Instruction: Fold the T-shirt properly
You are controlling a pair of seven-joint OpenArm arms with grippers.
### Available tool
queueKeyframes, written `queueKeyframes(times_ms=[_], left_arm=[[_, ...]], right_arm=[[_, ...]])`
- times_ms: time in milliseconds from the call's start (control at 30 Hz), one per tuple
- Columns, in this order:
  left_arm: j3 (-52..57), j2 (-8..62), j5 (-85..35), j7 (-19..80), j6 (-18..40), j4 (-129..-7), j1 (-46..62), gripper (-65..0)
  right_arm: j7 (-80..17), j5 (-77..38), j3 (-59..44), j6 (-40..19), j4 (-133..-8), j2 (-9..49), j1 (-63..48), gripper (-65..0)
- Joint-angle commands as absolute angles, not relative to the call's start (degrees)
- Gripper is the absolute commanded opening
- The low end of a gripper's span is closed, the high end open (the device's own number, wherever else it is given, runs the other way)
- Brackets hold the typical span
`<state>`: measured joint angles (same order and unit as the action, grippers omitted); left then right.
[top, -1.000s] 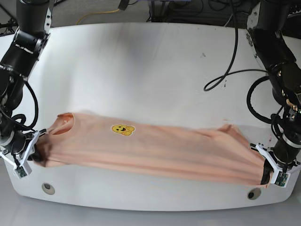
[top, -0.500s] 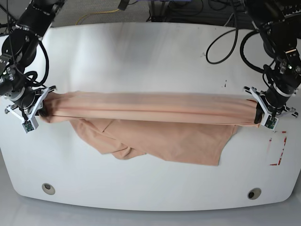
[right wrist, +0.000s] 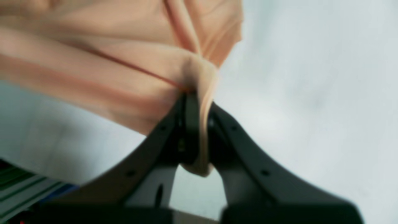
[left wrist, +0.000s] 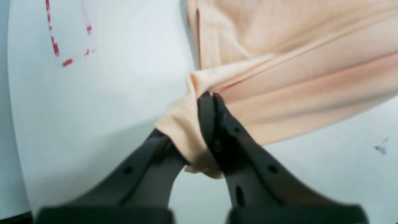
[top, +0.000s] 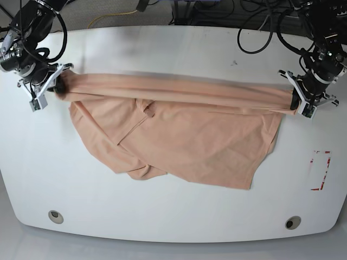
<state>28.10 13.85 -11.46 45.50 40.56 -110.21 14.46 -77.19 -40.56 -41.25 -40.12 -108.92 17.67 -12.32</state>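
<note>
Two end effectors pinching T-shirt (top: 184,135) ends, base shows draped spread, wrists only blurred, seemingly bunched cloth

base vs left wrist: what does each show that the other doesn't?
Only base: the whole T-shirt stretched between both arms, its lower part spread on the table; the right gripper clamped on the far end; two round holes near the table's front edge.

Only left wrist: the cloth bunched between the left gripper's dark fingers, pinched tight.

Both: the peach shirt, the white table, the red dashed mark, the left gripper shut on cloth.
</note>
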Motion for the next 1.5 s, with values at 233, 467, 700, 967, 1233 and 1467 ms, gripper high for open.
queueKeyframes(times_ms=[233,467,700,967,1233,1467], left_arm=[[28.53,14.73,-10.95,44.0,40.0,-109.76,16.84,-65.0],[28.53,14.81,-10.95,43.82,40.0,-106.86,16.84,-65.0],[28.7,15.6,-10.95,43.82,40.0,-103.78,16.84,-65.0],[28.7,16.4,-10.86,43.91,40.0,-103.6,17.63,-65.0],[28.7,16.48,-10.95,44.09,40.0,-102.81,17.71,-54.4],[28.88,16.57,-11.12,44.09,40.0,-100.0,17.36,-37.1]], right_arm=[[-76.7,-47.34,-41.98,-40.0,-109.85,18.86,-17.98,-64.7],[-76.7,-50.07,-41.98,-40.0,-105.19,18.86,-18.42,-40.6],[-76.88,-54.81,-41.89,-40.0,-102.9,18.86,-21.49,-31.5],[-76.88,-66.42,-40.75,-40.0,-102.9,18.95,-26.24,-31.4],[-76.88,-66.24,-35.65,-40.0,-102.9,19.12,-27.65,-31.4],[-76.88,-66.59,-34.51,-40.0,-105.98,18.95,-28.35,-31.4]])
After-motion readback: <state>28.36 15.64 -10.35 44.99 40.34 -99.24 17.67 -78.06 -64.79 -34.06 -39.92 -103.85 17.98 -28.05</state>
